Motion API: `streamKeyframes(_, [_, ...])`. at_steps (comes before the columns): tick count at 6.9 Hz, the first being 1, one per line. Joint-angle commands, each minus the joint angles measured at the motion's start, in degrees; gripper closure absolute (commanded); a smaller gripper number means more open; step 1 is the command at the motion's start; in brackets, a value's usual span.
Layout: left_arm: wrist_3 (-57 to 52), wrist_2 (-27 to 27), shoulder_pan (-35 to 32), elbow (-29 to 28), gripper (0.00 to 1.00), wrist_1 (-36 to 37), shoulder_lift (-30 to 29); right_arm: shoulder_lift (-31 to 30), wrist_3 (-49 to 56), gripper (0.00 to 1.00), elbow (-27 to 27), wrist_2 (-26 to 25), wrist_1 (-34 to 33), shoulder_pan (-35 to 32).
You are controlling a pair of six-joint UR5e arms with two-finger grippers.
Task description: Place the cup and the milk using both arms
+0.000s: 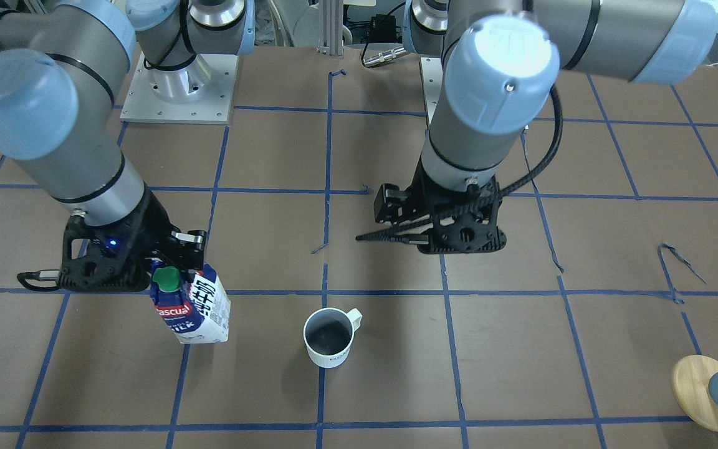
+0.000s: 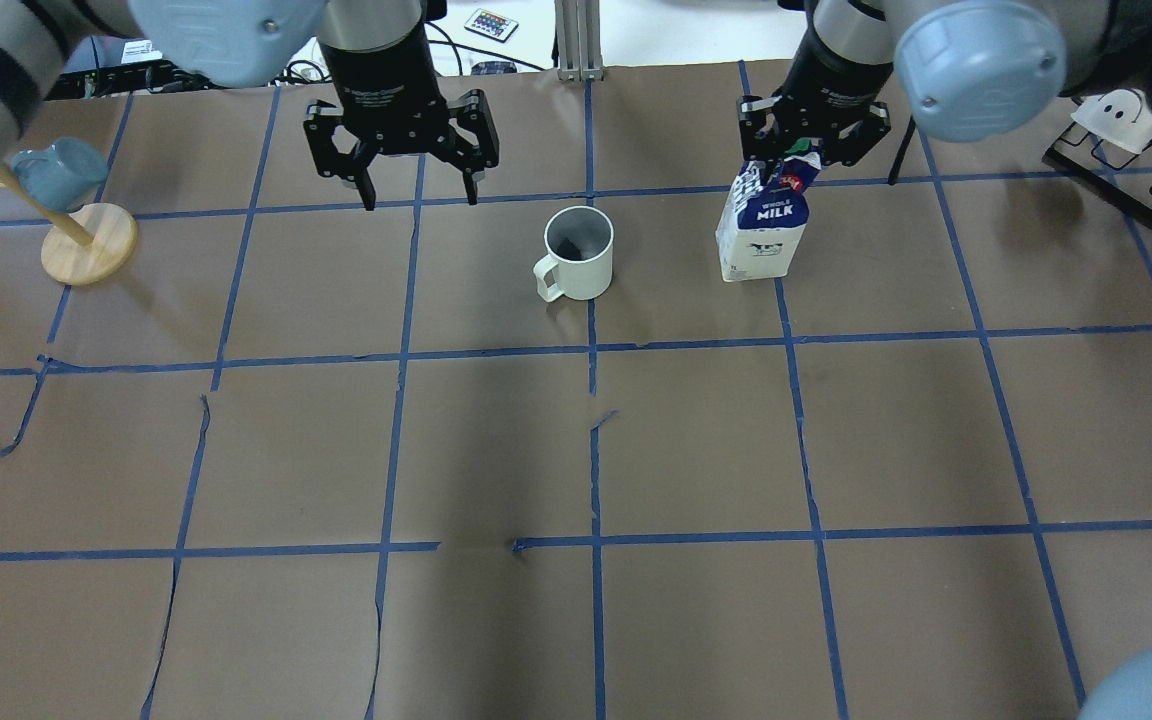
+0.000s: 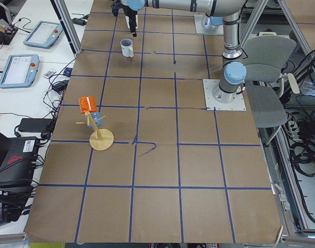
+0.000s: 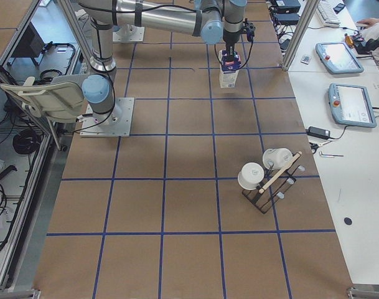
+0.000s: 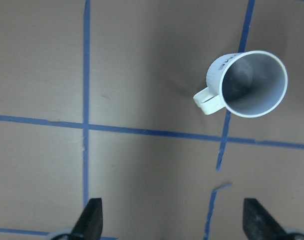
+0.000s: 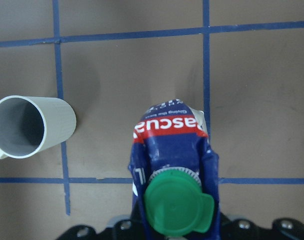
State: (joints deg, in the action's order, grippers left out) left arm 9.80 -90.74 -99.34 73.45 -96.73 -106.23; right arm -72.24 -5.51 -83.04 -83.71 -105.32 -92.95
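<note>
The white cup [image 2: 581, 255] stands upright on the brown table, handle toward the robot's left; it also shows in the front view [image 1: 329, 337] and the left wrist view [image 5: 246, 82]. My left gripper [image 2: 421, 198] is open and empty, hovering above and to the left of the cup, apart from it. The blue and white milk carton [image 2: 761, 225] with a green cap [image 6: 174, 205] is upright to the cup's right. My right gripper [image 2: 801, 160] is shut on the carton's top ridge. I cannot tell whether the carton's base touches the table.
A wooden mug stand [image 2: 86, 245] with a blue-grey cup is at the far left. A black rack [image 2: 1126, 130] with white cups is at the far right. Blue tape lines grid the table. Side tables with tablets [image 3: 17, 70] flank the far edge.
</note>
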Motion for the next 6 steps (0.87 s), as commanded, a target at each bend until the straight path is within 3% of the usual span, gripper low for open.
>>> streamKeyframes(1, [-4.2, -1.2, 0.8, 7.9, 0.0, 2.3, 10.1, 5.1, -7.3, 0.76, 3.0, -0.9, -2.8, -5.5])
streamKeyframes(2, [-6.3, -1.3, 1.2, 12.9, 0.0, 4.6, 13.4, 7.3, -9.5, 0.75, 3.2, -1.1, -6.6, -7.5])
streamKeyframes(3, [-7.7, -1.2, 1.2, 18.3, 0.0, 12.5, 15.5, 8.7, -10.8, 0.75, 3.7, -1.1, -7.1, -8.3])
streamKeyframes(4, [-9.6, -1.2, 2.4, 19.5, 0.0, 17.2, 16.3, 9.6, -11.1, 0.75, 4.5, -1.0, -8.2, -8.4])
streamKeyframes(6, [-10.1, -0.1, 6.2, 12.2, 0.0, 3.3, 14.8, 9.9, -11.1, 0.75, 4.1, -0.9, -8.2, -9.8])
